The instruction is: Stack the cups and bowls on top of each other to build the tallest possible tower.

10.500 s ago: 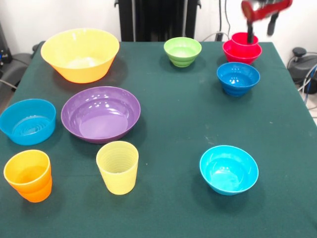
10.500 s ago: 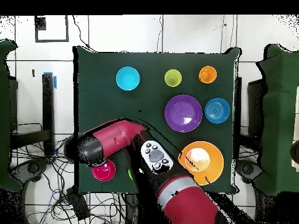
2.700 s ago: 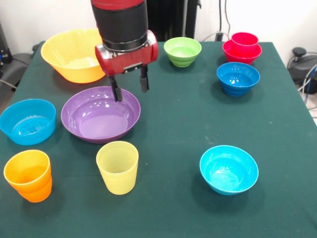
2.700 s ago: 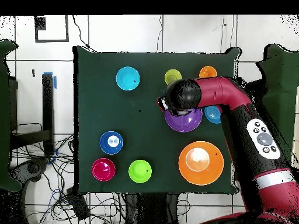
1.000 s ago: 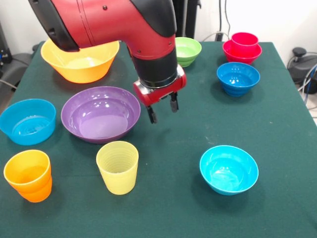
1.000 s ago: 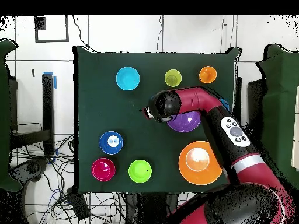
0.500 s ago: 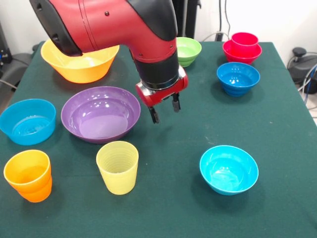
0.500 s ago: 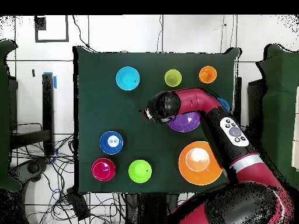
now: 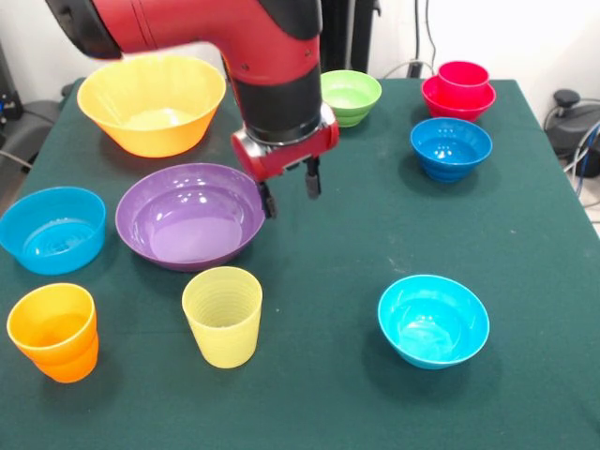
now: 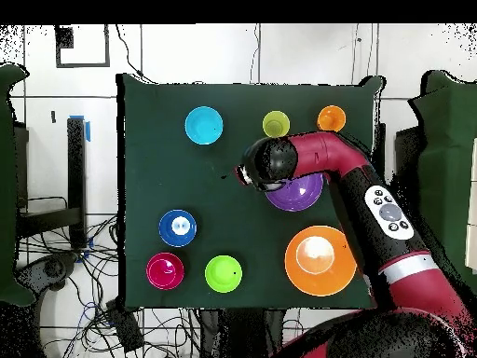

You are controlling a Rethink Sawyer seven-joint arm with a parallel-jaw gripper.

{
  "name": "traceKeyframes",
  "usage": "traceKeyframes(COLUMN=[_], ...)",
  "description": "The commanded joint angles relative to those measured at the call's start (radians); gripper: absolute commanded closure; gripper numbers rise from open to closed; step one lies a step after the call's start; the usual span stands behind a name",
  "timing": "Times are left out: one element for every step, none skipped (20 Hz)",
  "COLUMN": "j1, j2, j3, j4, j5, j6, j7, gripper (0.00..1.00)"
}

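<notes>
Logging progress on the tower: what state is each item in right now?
Hand: open, empty, hovering by the purple bowl's rim.
Red cup: nested in the red bowl.
Purple bowl: upright, empty.
Yellow cup: upright, unstacked.
Orange cup: upright, unstacked.
Cyan bowl: upright, empty.

The red and black arm (image 9: 187,28) comes in from the upper left of the front view, bends at a thick elbow and turns straight down into a black wrist section (image 9: 279,108) with a red end block below it. From that block hangs the gripper (image 9: 288,191), pointing down, its two short dark fingers (image 9: 267,201) spread apart with nothing between them, held clear above the surface (image 9: 375,234). In the overhead view the arm (image 10: 354,186) rises from the lower right, curves over and ends in a rounded black wrist (image 10: 265,164) that hides the gripper beneath it.
</notes>
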Motion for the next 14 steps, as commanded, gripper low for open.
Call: traceKeyframes(j1=[0.016,0.016,0.019,0.022,0.024,0.026,0.028,0.029,0.028,0.03,0.03,0.033,0.035,0.035], j2=[-0.102,-0.11,-0.107,-0.104,-0.09,-0.075,-0.058,-0.04,-0.017,0.002,0.02,0.038,0.05,0.057], j3=[-0.035,-0.035,-0.039,-0.043,-0.049,-0.056,-0.062,-0.065,-0.067,-0.071,-0.071,-0.073,-0.074,-0.075], j4=[0.057,0.058,0.052,0.046,0.036,0.026,0.011,-0.005,-0.022,-0.039,-0.053,-0.07,-0.081,-0.086], j5=[0.002,0.003,-0.001,-0.006,-0.015,-0.024,-0.034,-0.043,-0.049,-0.057,-0.066,-0.078,-0.083,-0.087], j6=[0.088,0.09,0.086,0.081,0.071,0.061,0.05,0.042,0.037,0.036,0.025,0.017,0.014,0.006], j7=[-0.126,-0.127,-0.126,-0.126,-0.122,-0.119,-0.118,-0.123,-0.132,-0.138,-0.146,-0.154,-0.156,-0.158], gripper=[0.0,0.0,0.0,0.0,0.0,0.0,0.0,0.0,0.0,0.0,0.0,0.0,0.0,0.0])
